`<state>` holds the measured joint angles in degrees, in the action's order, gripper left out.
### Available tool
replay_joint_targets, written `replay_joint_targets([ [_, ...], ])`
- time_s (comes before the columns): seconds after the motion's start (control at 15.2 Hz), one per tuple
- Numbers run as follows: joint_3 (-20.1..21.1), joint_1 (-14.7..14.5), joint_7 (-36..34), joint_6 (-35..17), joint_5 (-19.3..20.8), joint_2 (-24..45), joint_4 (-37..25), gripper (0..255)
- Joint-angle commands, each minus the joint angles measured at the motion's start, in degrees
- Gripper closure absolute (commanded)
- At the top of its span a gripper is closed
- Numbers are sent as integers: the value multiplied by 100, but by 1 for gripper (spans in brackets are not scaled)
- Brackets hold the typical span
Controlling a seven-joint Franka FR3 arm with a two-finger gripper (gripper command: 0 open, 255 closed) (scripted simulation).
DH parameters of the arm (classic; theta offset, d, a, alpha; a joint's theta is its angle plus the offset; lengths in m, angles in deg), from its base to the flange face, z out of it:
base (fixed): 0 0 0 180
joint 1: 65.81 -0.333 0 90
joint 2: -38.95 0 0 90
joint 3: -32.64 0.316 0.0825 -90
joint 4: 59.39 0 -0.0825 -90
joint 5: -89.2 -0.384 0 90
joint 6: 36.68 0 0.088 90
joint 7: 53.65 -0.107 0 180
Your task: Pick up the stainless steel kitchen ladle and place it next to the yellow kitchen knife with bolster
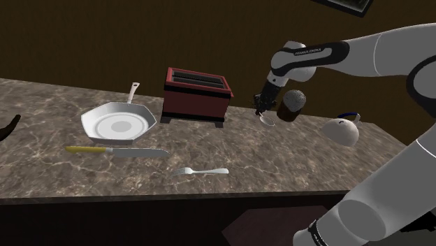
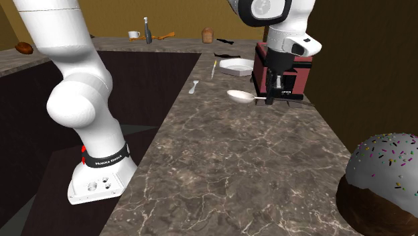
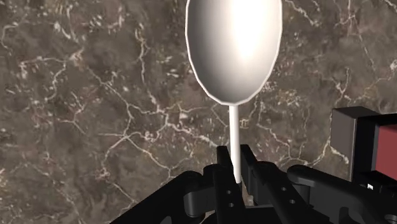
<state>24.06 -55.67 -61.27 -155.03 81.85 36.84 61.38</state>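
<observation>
Fingers [image 3: 222, 175] around pale ladle [image 3: 234, 51] handle

We see a counter [image 1: 293, 164] of dark brown stone, veined all over with thin white lines. The ladle [image 3: 234, 48] is pale, near white, with a soft bright sheen across its bowl. The tool [image 3: 234, 168] is plain black; the arm [image 2: 74, 100] is white with dark joints. The toaster [image 1: 195, 98] is deep red with a black top. The pan [image 1: 117, 124] is white, the fork [image 1: 202, 170] light grey. The knife [image 1: 117, 151] has a yellow handle and a grey blade. The cupcake [image 2: 385, 174] wears white icing dotted with many-coloured sprinkles over a brown base.
</observation>
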Motion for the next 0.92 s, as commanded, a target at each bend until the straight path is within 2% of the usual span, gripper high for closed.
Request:
replay_joint_targets([
  [0.0, 3, -1, -31, 143, 20, -64, -80, 255],
  [0.13, 3, 0, -53, 286, 37, -109, -180, 255],
  [0.86, 856, -716, -1579, 17, -10, -458, 262, 255],
])
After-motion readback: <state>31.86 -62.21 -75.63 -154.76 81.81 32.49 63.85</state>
